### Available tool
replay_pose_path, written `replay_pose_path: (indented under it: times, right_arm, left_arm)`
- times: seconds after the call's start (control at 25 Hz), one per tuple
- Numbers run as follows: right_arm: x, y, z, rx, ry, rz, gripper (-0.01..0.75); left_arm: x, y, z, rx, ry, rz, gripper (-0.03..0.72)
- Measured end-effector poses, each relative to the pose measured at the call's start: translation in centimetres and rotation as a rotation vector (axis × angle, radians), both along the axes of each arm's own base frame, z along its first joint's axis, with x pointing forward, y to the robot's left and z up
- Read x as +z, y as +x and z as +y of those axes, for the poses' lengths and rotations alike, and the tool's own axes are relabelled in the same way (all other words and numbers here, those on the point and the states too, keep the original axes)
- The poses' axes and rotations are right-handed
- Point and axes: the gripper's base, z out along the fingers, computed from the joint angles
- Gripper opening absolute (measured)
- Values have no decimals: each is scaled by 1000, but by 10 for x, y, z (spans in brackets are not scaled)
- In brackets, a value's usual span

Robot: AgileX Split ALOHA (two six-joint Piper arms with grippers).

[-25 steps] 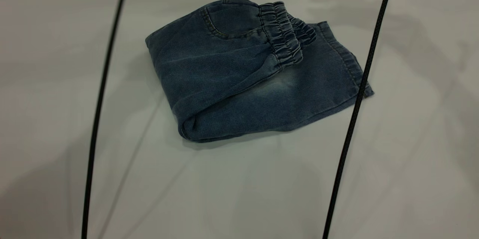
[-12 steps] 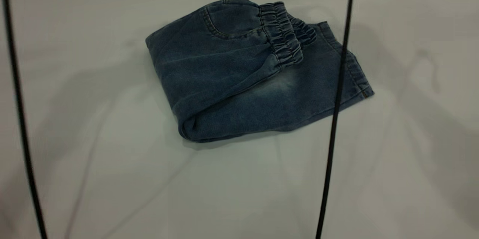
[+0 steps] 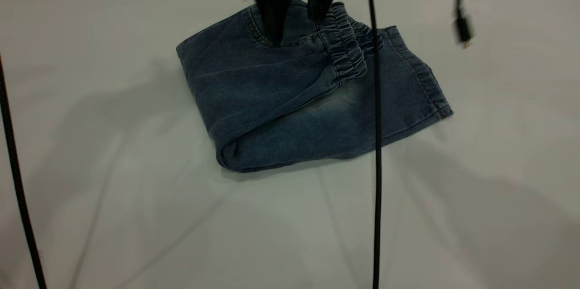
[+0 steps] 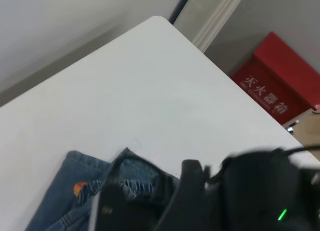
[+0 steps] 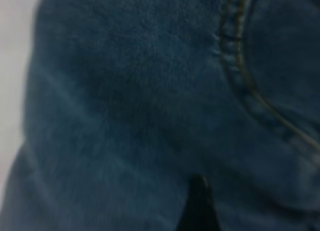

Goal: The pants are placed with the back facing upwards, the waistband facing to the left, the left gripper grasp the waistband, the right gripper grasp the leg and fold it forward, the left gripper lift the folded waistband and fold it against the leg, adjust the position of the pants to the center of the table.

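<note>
The blue denim pants point(image 3: 290, 94) lie folded on the white table point(image 3: 136, 216). Their ruched waistband point(image 3: 346, 49) is laid over the leg point(image 3: 344, 112), which has a pale faded patch. My right gripper point(image 3: 295, 30) hangs open at the far side, its fingertips just over the pocket seam beside the waistband, gripping nothing. The right wrist view is filled by denim point(image 5: 125, 91) and the pocket stitching point(image 5: 240, 76), with one fingertip point(image 5: 200, 206) showing. The left gripper is outside the exterior view. In the left wrist view a blurred black mass point(image 4: 250, 191) hangs over the pants point(image 4: 60, 191).
A black cable point(image 3: 376, 144) hangs in front of the pants, another cable point(image 3: 13, 166) runs down the left edge, and a loose plug point(image 3: 463, 31) dangles at the upper right. Beyond the table corner point(image 4: 160, 21) stands a red box point(image 4: 280, 86).
The right gripper has come into view from the top and now hangs over the pocket. The hanging cables have swung to the left. The pants have not moved.
</note>
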Motion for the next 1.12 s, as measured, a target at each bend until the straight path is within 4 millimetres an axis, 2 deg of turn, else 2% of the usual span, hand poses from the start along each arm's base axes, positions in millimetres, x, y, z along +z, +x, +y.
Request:
replay_pose_path:
  times: [0.16,0.32,0.52,0.92,1.12]
  right_arm:
    - [-35,-2,6,-9,-92,-17,472]
    - [-55,-1,4,-28,-125,-4,472]
    - [-59,-3,6,-125,-96,37,472]
    - [-57,-13,28,-399,156,215,472]
    - [-49,-16,24,-363,109,219,472]
  left_arm:
    - [-1,-3,0,-22,7,22,580]
    - [-2,-5,-1,-42,16,38,580]
    - [-3,-7,-1,-58,21,52,580]
    - [-4,-10,-1,-88,30,77,580]
    - [-4,-10,-1,-88,31,77,580]
